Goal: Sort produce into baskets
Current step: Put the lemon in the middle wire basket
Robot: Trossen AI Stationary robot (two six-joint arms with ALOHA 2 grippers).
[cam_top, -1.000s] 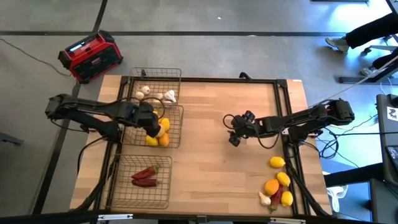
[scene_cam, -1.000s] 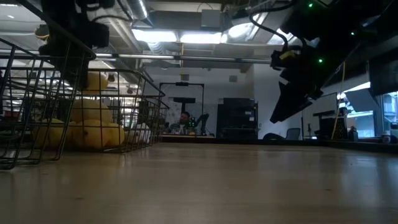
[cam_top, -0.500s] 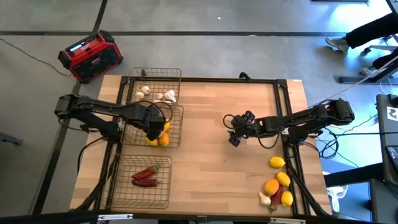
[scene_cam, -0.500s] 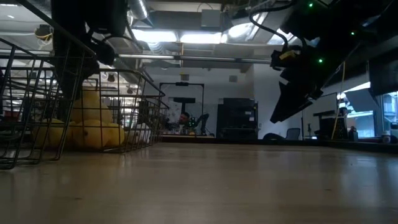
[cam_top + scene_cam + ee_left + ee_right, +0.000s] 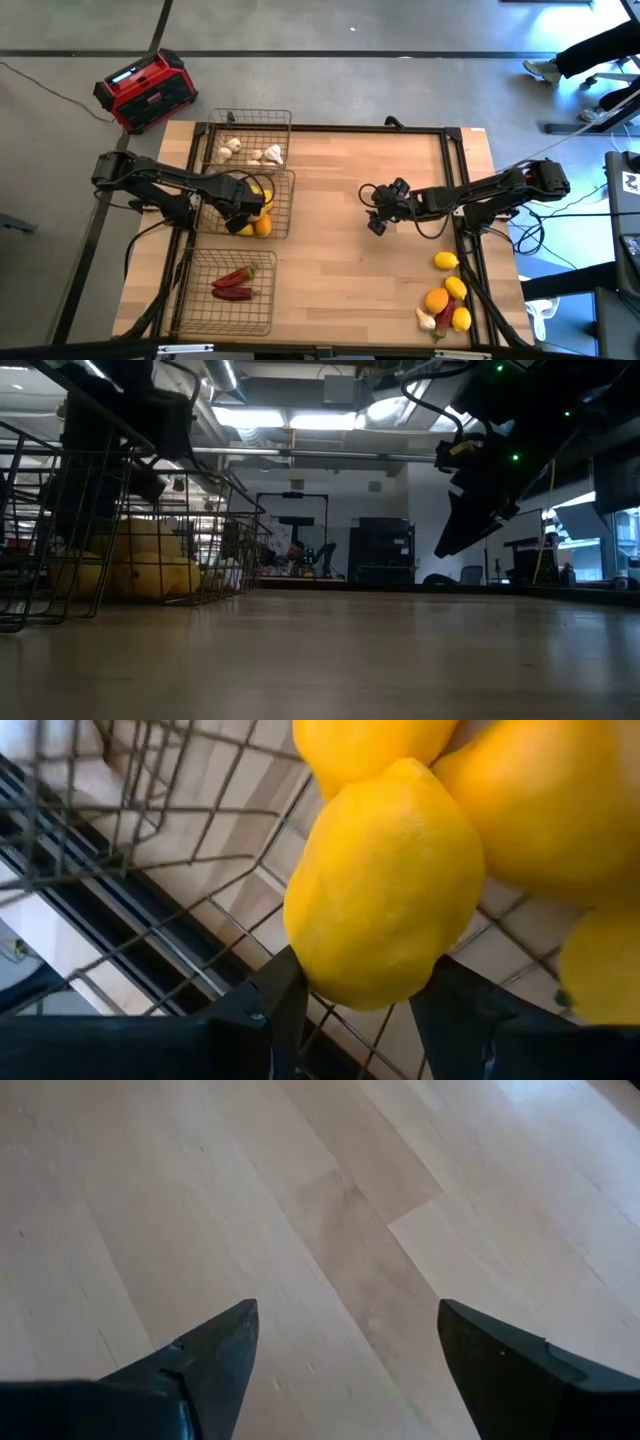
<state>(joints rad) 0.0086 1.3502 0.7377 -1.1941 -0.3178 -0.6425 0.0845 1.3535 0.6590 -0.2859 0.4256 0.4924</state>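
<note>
- Yellow and waxy, a lemon (image 5: 385, 885) with a blunt nipple end sits between the left gripper's (image 5: 238, 212) dark fingers (image 5: 265, 1010), which are partly closed and press on both of its sides.
- That lemon is inside the middle basket (image 5: 285, 205), a shallow rectangle of thin wire mesh, touching other lemons (image 5: 262, 225) piled there.
- The left arm reaches out low from the counter's (image 5: 360, 260) left edge, wrist bent down into the middle basket.
- Just beyond the middle basket, a like wire basket (image 5: 250, 125) holds knobbly whitish garlic bulbs (image 5: 232, 148); on its near side a third (image 5: 195, 300) holds long glossy red chili peppers (image 5: 232, 284).
- The counter is pale wood planks in a dark frame.
- Well away from the middle basket, at the counter's centre, the right gripper (image 5: 378, 212) hangs above bare wood, its fingers (image 5: 215, 1350) spread wide and holding nothing; its arm stretches in from the right edge.
- Farthest from the middle basket, at the near right corner, loose lemons (image 5: 446, 261), a round orange citrus (image 5: 436, 300), a chili and a garlic bulb (image 5: 426, 320) lie bunched.
</note>
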